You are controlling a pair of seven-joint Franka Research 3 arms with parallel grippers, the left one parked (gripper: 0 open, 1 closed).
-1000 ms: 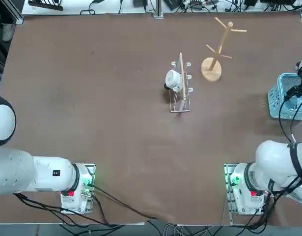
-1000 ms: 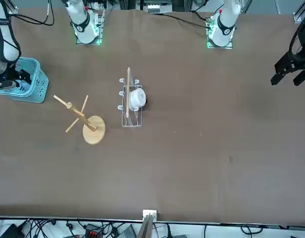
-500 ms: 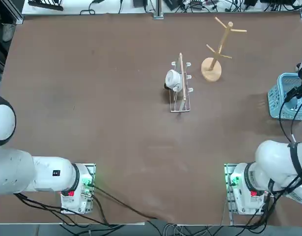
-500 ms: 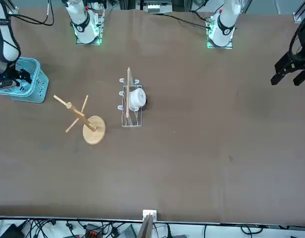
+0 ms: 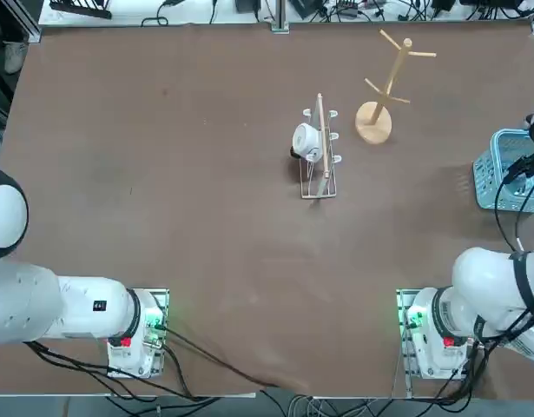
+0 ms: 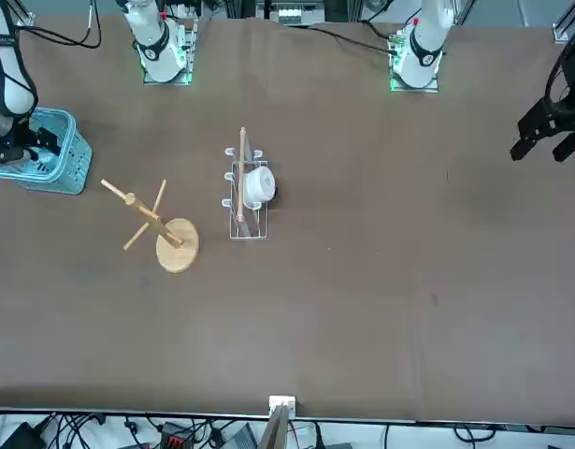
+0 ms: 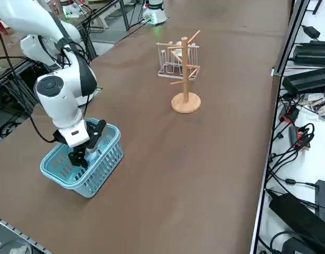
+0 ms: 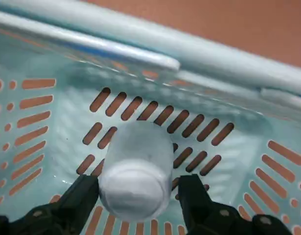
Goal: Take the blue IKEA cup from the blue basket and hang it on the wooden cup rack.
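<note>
Your right gripper [image 8: 135, 193] reaches into the blue basket [image 7: 101, 161], fingers spread either side of the blue IKEA cup [image 8: 136, 176] lying there, bracketing it for a grasp; wooden cup rack [image 5: 384, 82] waits at ten o'clock.

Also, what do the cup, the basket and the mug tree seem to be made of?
The blue IKEA cup looks like matte pale plastic, smooth and seamless. The blue basket seems moulded plastic, judging by its regular slots. The wooden cup rack looks like light unpainted wood. The right gripper sits inside the basket, its fingers either side of the cup.
</note>
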